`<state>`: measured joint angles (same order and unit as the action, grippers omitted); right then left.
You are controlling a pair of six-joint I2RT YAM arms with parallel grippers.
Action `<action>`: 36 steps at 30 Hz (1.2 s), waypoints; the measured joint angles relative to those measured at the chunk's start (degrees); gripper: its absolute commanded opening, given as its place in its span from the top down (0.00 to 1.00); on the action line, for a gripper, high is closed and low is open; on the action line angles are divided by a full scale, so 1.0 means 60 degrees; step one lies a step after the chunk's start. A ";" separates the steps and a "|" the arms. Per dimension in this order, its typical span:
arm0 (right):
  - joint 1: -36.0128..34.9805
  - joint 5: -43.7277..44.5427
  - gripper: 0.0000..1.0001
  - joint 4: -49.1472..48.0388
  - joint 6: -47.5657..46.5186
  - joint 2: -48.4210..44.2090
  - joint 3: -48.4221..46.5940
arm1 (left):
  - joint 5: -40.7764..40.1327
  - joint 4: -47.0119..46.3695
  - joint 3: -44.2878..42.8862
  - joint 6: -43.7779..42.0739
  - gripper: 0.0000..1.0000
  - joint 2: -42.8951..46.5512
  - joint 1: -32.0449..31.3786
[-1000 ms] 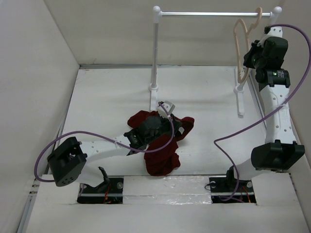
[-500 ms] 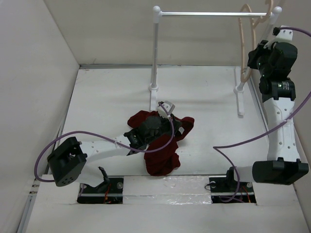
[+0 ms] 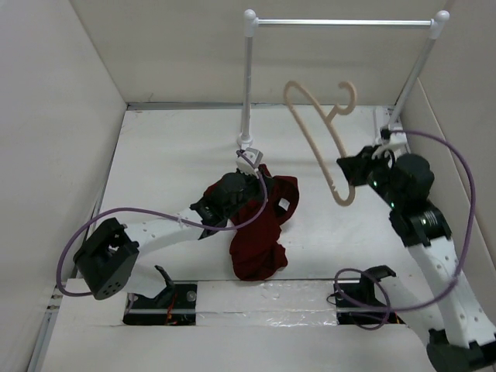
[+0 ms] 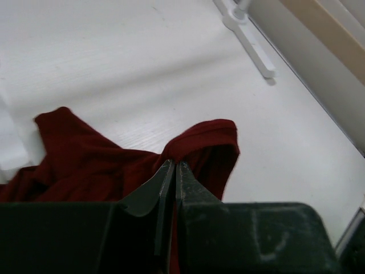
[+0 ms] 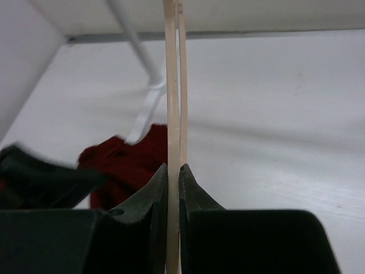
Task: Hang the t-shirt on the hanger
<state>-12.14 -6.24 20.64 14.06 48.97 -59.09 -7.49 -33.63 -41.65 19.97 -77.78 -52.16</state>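
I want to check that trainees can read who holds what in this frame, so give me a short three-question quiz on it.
1. True or false: the pale beige thin clothes hanger hangs on the white metal rail stand.
2. Which gripper is shut on the dark red cloth t-shirt? A the left gripper; B the right gripper; C neither.
3. In a word or two: what does the right gripper grip?
Key: 1 false, it is off the rail, held by the right gripper; 2 A; 3 the hanger.
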 measured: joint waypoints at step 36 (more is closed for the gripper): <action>-0.1679 -0.1537 1.00 0.6852 0.0142 -0.3206 -0.0616 | 0.1552 0.0219 -0.2058 0.0586 1.00 -0.1228 0.2441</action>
<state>-22.22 -15.46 61.76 14.92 29.74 -62.78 1.83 -32.32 -54.00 23.49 -85.14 -37.52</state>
